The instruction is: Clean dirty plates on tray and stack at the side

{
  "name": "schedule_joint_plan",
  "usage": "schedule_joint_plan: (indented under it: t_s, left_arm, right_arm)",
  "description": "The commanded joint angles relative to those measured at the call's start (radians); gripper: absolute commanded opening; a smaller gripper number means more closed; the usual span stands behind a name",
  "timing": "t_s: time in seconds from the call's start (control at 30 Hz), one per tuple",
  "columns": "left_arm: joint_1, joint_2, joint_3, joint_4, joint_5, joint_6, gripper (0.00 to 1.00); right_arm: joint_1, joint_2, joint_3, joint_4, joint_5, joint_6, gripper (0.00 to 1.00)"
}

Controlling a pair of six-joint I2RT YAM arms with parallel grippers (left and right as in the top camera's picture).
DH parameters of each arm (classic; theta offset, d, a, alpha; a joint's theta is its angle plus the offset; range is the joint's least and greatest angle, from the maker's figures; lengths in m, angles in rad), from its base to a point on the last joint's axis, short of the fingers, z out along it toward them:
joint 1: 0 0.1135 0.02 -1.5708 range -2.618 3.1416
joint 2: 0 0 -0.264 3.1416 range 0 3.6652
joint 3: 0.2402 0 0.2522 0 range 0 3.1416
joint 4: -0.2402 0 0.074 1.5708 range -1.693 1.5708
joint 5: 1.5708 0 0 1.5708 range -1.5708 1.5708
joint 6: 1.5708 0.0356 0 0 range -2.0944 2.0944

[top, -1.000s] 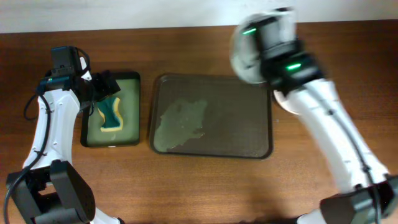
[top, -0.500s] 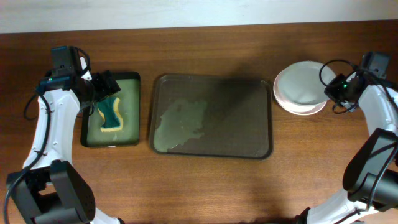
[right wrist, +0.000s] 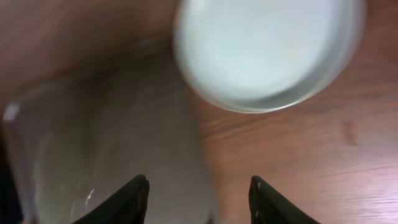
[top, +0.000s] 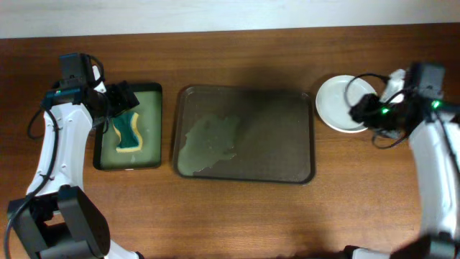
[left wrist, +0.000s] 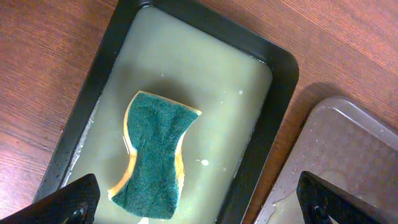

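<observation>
Obs: plates (top: 338,103) sit as one white stack on the table (top: 237,216), just R of the tray (top: 277,119) and apart from its rim. No. of plates in the stack isn't readable from above, and the right wrist view is blurred. We make out no smears on the top one. The tray carries no plate, only a wet film (top: 208,140) on its L half.

Right gripper (right wrist: 198,186): fingers spread, nothing betw. them, at the stack's R edge per overhead. Left gripper (left wrist: 199,186): spread wide, empty, hovers over the sponge (left wrist: 152,155), which lies in the small black tray (left wrist: 283,68) w/ greenish liquid.

Our read: task approx. done; step in hand = getting the right arm clear of the stack.

To do it well:
- keep the fingers apart till well off the rim
- go up first, then sideways, so nothing drags the top plate
- check from overhead that the stack sits centred, no overhang
- left arm needs no sponge unless a smear shows up
</observation>
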Motion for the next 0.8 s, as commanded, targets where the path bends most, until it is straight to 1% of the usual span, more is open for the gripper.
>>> schedule_joint_plan:
  t_s: [0.0, 0.1, 0.17, 0.27, 0.4, 0.5, 0.53, 0.6, 0.67, 0.77]
  left_arm:
    - [-0.002, -0.006, 0.008, -0.002, 0.006, 0.009, 0.99]
    - [-0.002, -0.006, 0.008, -0.002, 0.006, 0.008, 0.99]
    - [-0.002, -0.006, 0.008, -0.002, 0.006, 0.009, 0.99]
    - [-0.002, -0.006, 0.008, -0.002, 0.006, 0.008, 0.99]
    - [-0.002, -0.006, 0.008, -0.002, 0.006, 0.008, 0.99]
    - [-0.002, -0.006, 0.008, -0.002, 0.006, 0.009, 0.99]
    - [-0.002, -0.006, 0.008, -0.002, 0.006, 0.008, 0.99]
    - [-0.002, -0.006, 0.008, -0.002, 0.006, 0.008, 1.0]
    - [-0.002, -0.006, 0.008, -0.002, 0.006, 0.009, 0.99]
    - [-0.002, -0.006, 0.008, -0.002, 0.006, 0.008, 0.99]
  right_arm:
    - [0.131, -0.139, -0.058, -0.033, -0.013, -0.035, 0.98]
    - [0.249, -0.269, -0.058, -0.142, -0.016, -0.034, 0.98]
    - [0.281, -0.294, -0.058, -0.15, -0.013, -0.034, 0.98]
    - [0.281, -0.283, -0.058, -0.158, -0.013, -0.035, 0.98]
    - [0.281, -0.277, -0.058, -0.24, -0.013, -0.034, 0.98]
    - [0.281, -0.273, -0.059, -0.246, -0.006, -0.035, 0.98]
    - [0.281, -0.281, -0.063, -0.245, 0.024, -0.035, 0.98]
    - [0.281, -0.354, -0.102, -0.215, 0.082, -0.035, 0.98]
    - [0.281, -0.48, -0.183, -0.137, 0.105, -0.035, 0.98]
    - [0.265, -0.752, -0.404, 0.07, 0.108, -0.035, 0.98]
